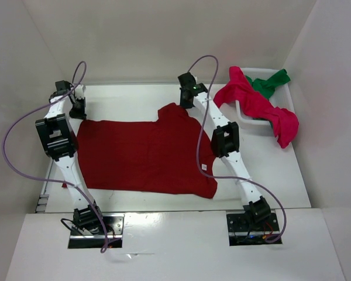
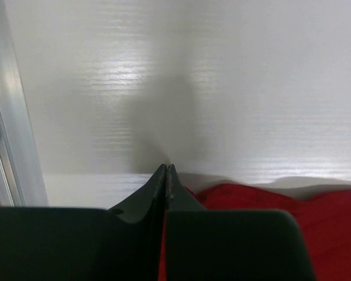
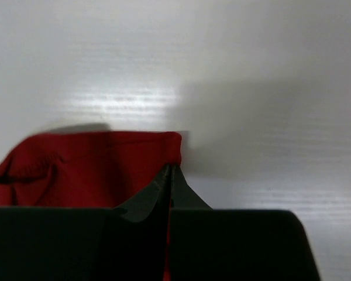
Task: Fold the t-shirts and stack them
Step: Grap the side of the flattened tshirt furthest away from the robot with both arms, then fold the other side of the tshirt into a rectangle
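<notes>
The dark red t-shirt (image 1: 143, 155) lies spread flat across the middle of the table. My left gripper (image 1: 79, 114) is at its far left corner, shut on the cloth. In the left wrist view the gripper (image 2: 167, 167) is closed with red cloth (image 2: 292, 216) in the slit and to its right. My right gripper (image 1: 184, 106) is at the far right part of the shirt, by the sleeve. In the right wrist view it (image 3: 171, 167) is shut on the folded red edge (image 3: 88, 170). The crimson t-shirt (image 1: 257, 105) hangs over the basket; the green t-shirt (image 1: 270, 82) lies inside it.
The white basket (image 1: 246, 119) stands at the far right of the table, against the right wall. White walls enclose the table at the back and both sides. Both arms' purple cables loop above the table.
</notes>
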